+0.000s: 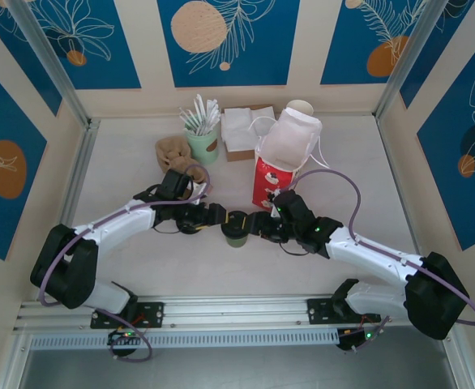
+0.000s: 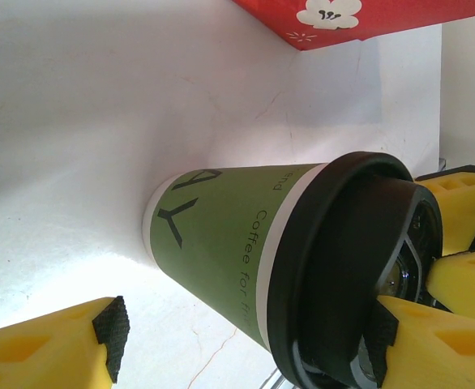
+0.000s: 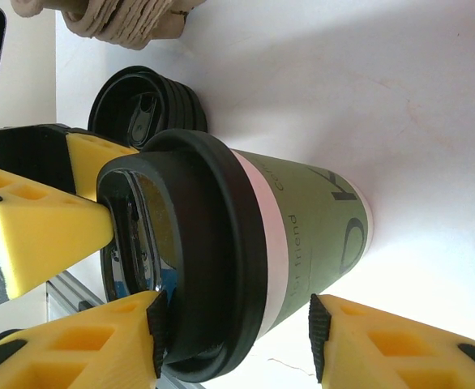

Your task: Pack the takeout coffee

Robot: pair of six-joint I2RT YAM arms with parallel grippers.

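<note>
The takeout coffee (image 2: 213, 235) is shown in matt olive-green paper, capped with a smooth black plastic lid (image 2: 343, 259) whose top is glossy. The white table (image 2: 75, 121) is seen smooth, with hairline cracks. The red paper bag (image 2: 367, 16) is smooth-faced. The right gripper (image 3: 233, 324) is fitted with fingers (image 3: 67, 356) of matt yellow plastic, faced with rough black pads (image 3: 155, 320).

Takeout coffee (image 1: 236, 232): olive-green paper cup, black lid on, upright on table (image 1: 140, 174), apparently near red bag (image 1: 268, 183).
</note>
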